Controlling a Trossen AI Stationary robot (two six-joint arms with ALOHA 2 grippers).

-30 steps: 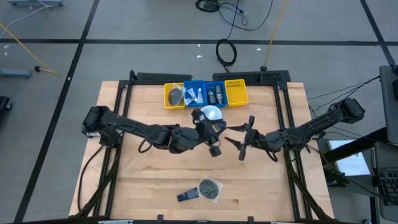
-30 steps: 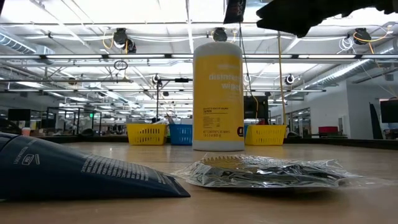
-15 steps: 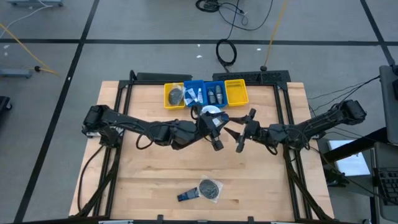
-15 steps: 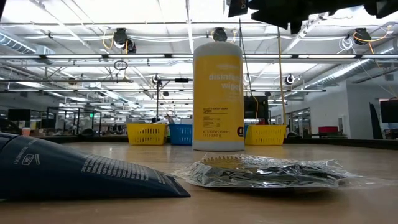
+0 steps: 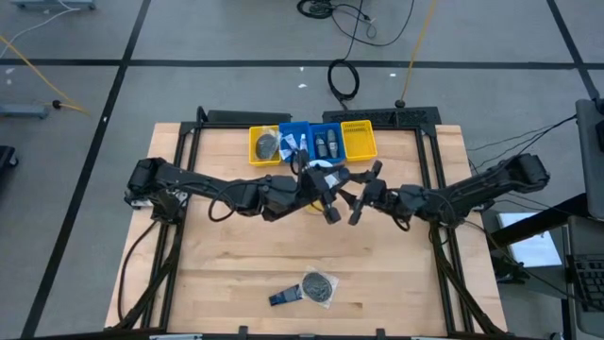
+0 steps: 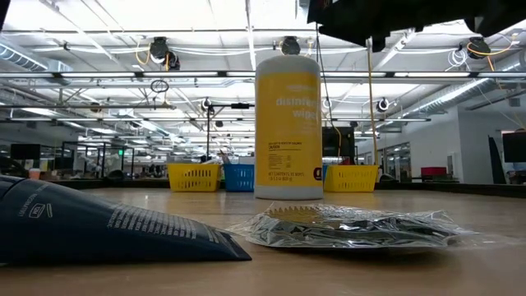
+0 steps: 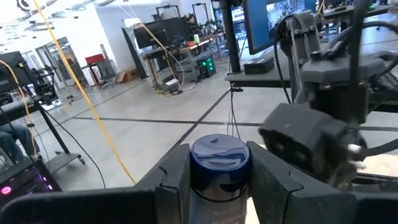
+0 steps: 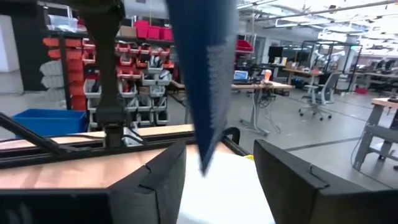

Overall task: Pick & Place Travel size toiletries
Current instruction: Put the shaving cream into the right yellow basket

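Left fingers (image 7: 214, 186): clamped on a small blue tube's (image 7: 219, 171) cap.
Right fingers (image 8: 214, 180): apart around its flat end.
Tip: close squarely before left releases.

Two dark jointed arms, matte black housings, black cables looped along the links (seen from above). Left gripper (image 7: 214, 180) and right gripper (image 8: 217, 171): chunky black fingers, flat angular faces.
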